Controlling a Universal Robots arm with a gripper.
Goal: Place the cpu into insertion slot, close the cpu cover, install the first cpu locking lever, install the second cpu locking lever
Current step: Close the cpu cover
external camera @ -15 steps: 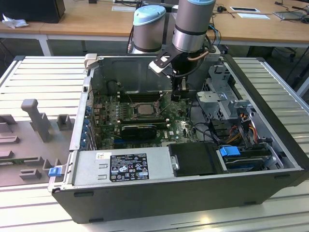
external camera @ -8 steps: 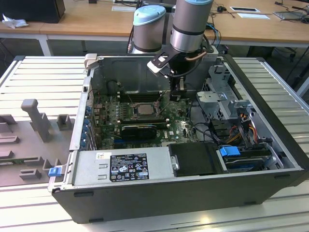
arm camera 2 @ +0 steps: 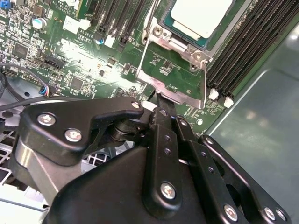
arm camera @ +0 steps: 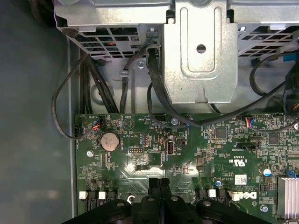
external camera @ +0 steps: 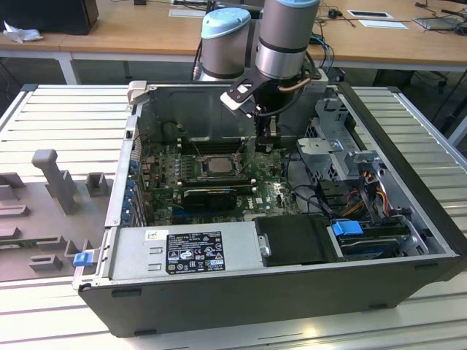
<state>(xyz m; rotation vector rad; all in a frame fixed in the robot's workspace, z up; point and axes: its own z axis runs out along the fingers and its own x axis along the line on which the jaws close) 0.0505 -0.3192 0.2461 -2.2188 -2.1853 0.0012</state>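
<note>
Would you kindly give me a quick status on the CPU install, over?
The end effector shut, tips at the cpu cover edge. The cpu seated, cover still open beside it. Nothing in the way.

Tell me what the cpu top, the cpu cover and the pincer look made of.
The cpu: pale satin metal lid, softly reflecting light. The cpu cover: thin bare sheet metal, probably steel, with bright glinting edges. The pincer: matte black, metal or hard plastic, unclear; silvery screws hold it.
</note>
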